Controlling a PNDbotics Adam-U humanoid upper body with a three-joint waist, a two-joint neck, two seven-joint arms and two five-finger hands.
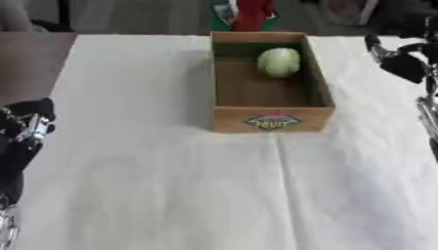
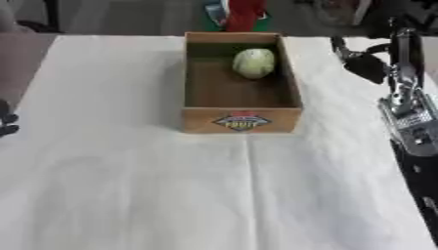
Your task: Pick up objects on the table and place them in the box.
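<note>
Sitting upright near the far middle of the white-clothed table (image 1: pixel 154 185): a brown cardboard box (image 1: pixel 270 118), long side running away from the camera, a colourful label with the word FRUIT on its near wall. Lying inside, against the far right part of the floor and close to the right wall: a pale green round cabbage (image 1: pixel 279 62), touching nothing but the box. Showing bare brown floor across the rest of the box interior.

Hanging at the right edge, beside and above the far right corner of the box, well apart from it: the right hand (image 2: pixel 366 62), black, fingers pointing sideways, holding nothing and touching neither the box nor the cabbage. Running down the right side of the right eye view behind it: the silver and black forearm.

Resting at the left edge, low over the table and well away from the box: the left hand (image 1: pixel 27 122), black with silver parts, only partly showing. Blurring together there, so cannot tell how far those fingers are spread; gripping nothing that can be made out.

Running from the box toward the near edge: a crease in the cloth. Standing beyond the far edge of the table: something red.
</note>
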